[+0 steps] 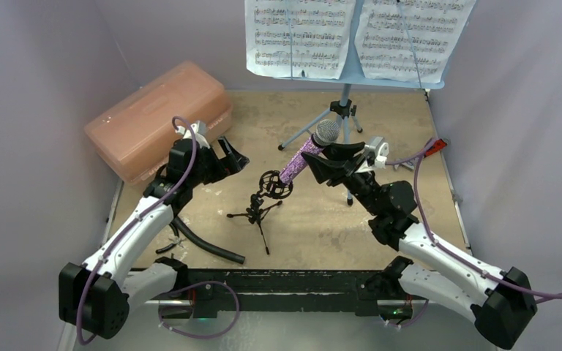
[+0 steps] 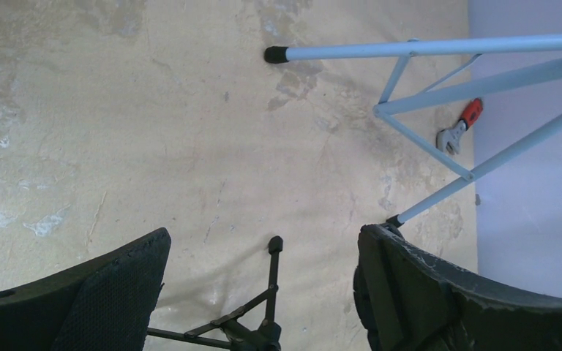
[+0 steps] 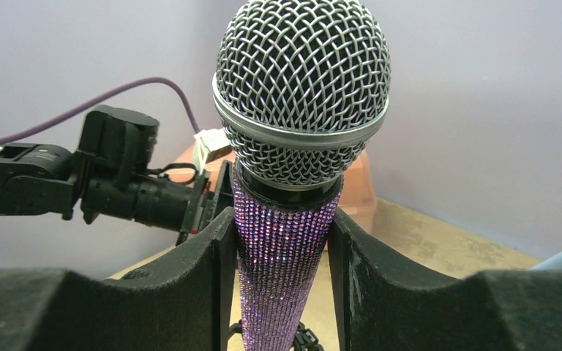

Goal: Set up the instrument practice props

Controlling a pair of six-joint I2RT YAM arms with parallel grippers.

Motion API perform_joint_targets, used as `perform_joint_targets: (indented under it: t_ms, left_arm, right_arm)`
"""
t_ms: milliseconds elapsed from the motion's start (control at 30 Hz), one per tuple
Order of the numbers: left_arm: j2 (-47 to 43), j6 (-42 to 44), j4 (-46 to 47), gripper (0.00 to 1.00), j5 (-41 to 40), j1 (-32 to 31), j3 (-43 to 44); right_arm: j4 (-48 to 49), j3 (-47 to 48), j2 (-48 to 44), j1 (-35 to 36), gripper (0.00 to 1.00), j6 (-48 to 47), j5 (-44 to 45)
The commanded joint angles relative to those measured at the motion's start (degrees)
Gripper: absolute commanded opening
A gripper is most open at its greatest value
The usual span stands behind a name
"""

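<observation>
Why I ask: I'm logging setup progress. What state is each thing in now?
music stand, upright on its tripod.
sheet-music pages, propped on the music stand.
mic stand, upright on its legs.
microphone, tilted, gripped, lower end at the mic stand's ring.
right claw, shut on the microphone.
left claw, open, empty.
pink box, lid closed.
hose, lying flat.

My left arm (image 1: 140,223) rises from its base at the near edge and leans inward, elbow bent and wrist (image 1: 183,164) held high. Its jaws tilt downward and gape wide with nothing between them. My right arm (image 1: 439,256) mirrors that reach from the other side, forearm sloping up toward the middle. Its jaws are clamped on the mic (image 3: 285,241), just below its mesh head.
</observation>
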Motion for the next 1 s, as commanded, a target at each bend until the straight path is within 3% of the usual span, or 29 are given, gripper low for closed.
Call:
perform_joint_targets:
  t_ms: [0, 967]
  left_arm:
    - [-4.10, 1.65, 0.85, 0.99, -0.27, 0.25, -0.34]
    - [-5.03, 2.62, 1.64, 0.99, 3.45, 0.23, 0.36]
  right_arm:
    - [10.48, 1.23, 2.26, 0.25, 0.00, 1.84, -1.24]
    - [12.82, -0.29, 9.56, 0.26, 0.00, 2.06, 3.10]
